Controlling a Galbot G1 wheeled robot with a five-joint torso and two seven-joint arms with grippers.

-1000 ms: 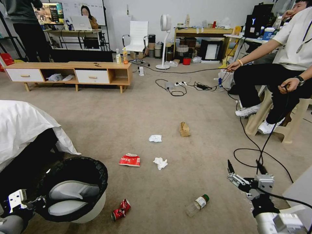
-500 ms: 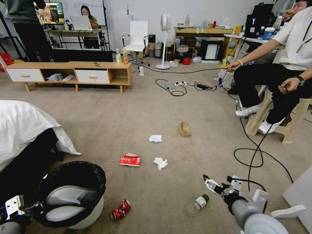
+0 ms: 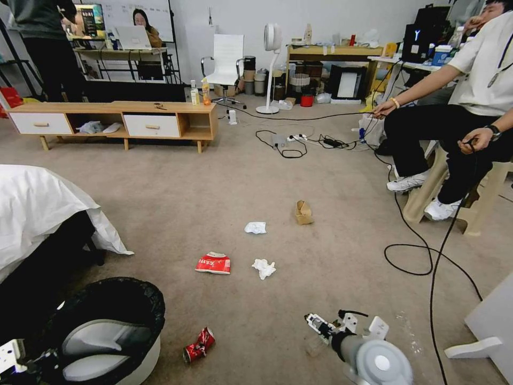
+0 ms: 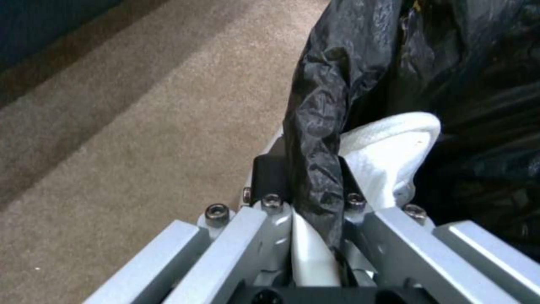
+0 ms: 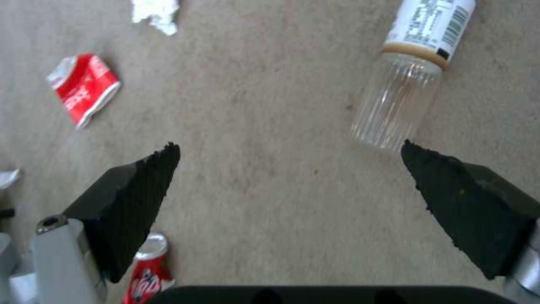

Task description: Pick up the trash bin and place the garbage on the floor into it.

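Observation:
The trash bin [image 3: 107, 342], white with a black bag over its rim, hangs at the lower left. My left gripper [image 4: 306, 177] is shut on its rim and bag [image 4: 320, 126]. My right gripper [image 3: 320, 325] hovers open well above the floor [image 3: 267, 182]. The clear bottle [image 5: 411, 80] lies just beyond one fingertip [image 5: 427, 164], not between the fingers. Other garbage lies loose: a crushed red can [image 3: 199, 345], a red-white carton [image 3: 214, 263], two tissues [image 3: 255, 228] [image 3: 264, 267] and a brown box [image 3: 303, 212].
A bed with a white sheet [image 3: 37, 214] stands at the left, close to the bin. Black cables [image 3: 422, 256] loop over the carpet at the right, near a seated person's feet. A low wooden cabinet [image 3: 117, 120] stands at the back left.
My right arm has swung down and to the left, and its gripper now hangs over the bottle. The bin in my left gripper has sunk lower in the head view.

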